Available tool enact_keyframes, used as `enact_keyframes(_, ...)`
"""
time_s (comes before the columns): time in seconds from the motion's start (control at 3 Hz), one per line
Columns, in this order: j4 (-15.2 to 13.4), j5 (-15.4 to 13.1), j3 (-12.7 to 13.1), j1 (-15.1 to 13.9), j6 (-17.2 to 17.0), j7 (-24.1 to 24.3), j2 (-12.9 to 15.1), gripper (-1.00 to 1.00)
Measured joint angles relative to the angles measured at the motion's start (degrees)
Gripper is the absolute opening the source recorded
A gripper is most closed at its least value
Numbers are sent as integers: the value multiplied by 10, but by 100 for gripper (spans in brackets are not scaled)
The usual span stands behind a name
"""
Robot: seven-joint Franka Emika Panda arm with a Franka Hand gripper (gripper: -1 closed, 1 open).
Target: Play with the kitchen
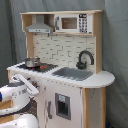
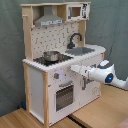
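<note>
The kitchen (image 1: 70,95) (image 2: 37,85) is a tall toy of white panels and light wood. It has a hood (image 1: 40,27), a microwave (image 1: 75,22), a black faucet (image 1: 85,57) (image 2: 75,39) and a grey sink (image 1: 72,73) (image 2: 82,50). A metal pot (image 1: 32,62) (image 2: 50,55) sits on the hob. My gripper (image 1: 33,89) (image 2: 74,68) hovers just in front of the kitchen's upper front panel, beside the knobs (image 2: 57,76) and above the oven door (image 2: 64,95). It holds nothing that I can see.
A grey curtain (image 1: 115,45) hangs behind the kitchen. The kitchen stands on wooden boards (image 2: 30,119). My white arm (image 2: 107,77) reaches in from the second exterior view's right. A door with a dark window (image 1: 62,106) is on the cabinet front.
</note>
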Motion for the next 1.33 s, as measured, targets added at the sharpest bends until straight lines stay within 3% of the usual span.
enact_keyframes(0.33,0,30,0,-21,47,1,0,100)
enact_keyframes(0.67,1,80,15,-21,64,18,0,100)
enact_keyframes(1.33,-59,83,16,59,9,-22,0,100)
